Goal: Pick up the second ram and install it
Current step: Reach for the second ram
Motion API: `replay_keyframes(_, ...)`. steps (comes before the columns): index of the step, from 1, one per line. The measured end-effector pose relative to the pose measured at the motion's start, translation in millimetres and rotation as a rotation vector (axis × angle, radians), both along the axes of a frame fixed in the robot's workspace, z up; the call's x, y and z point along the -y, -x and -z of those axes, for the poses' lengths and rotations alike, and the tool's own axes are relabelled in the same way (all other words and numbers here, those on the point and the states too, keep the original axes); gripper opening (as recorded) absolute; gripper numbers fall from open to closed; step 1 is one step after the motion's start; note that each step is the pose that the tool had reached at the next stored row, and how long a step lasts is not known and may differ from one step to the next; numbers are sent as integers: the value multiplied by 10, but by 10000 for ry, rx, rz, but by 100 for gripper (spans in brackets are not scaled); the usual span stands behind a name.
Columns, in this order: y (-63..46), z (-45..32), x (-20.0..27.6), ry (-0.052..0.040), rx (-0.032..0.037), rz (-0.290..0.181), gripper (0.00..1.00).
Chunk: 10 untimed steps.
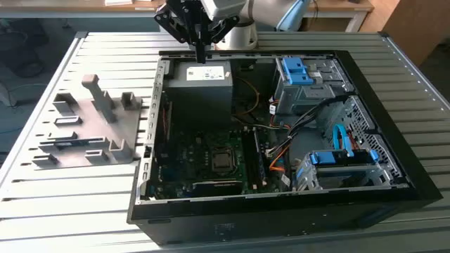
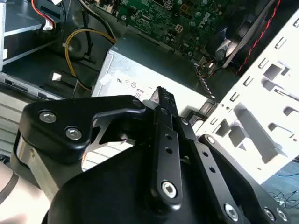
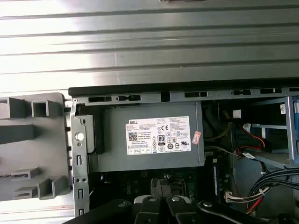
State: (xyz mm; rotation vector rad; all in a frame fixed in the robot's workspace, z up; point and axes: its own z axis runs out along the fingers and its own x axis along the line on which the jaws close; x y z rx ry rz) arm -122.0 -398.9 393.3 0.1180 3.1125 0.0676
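— The ribbed grey metal counter [image 1: 63, 211] is carrying the open black computer case [image 1: 281, 221]. What's worrying you?

— The black fingers [image 1: 201, 50] are hanging closed over the grey boxy power supply [image 1: 200, 92]. Dropping here, they'd be striking it. I'm not finding the second ram anywhere.

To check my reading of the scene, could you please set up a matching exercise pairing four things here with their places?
Things: 1 hand; 2 grey fixture plate; 3 blue brackets; 4 motherboard.
Places: A on the table beside the case, exterior view's left; B above the power supply; C lying flat inside the case; D on the drive bays, exterior view's right.
Pairs: 1-B; 2-A; 3-D; 4-C.
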Motion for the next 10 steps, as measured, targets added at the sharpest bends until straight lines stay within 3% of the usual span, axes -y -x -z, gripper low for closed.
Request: replay_keyframes(10, 11, -1, 0, 1, 0, 1, 10)
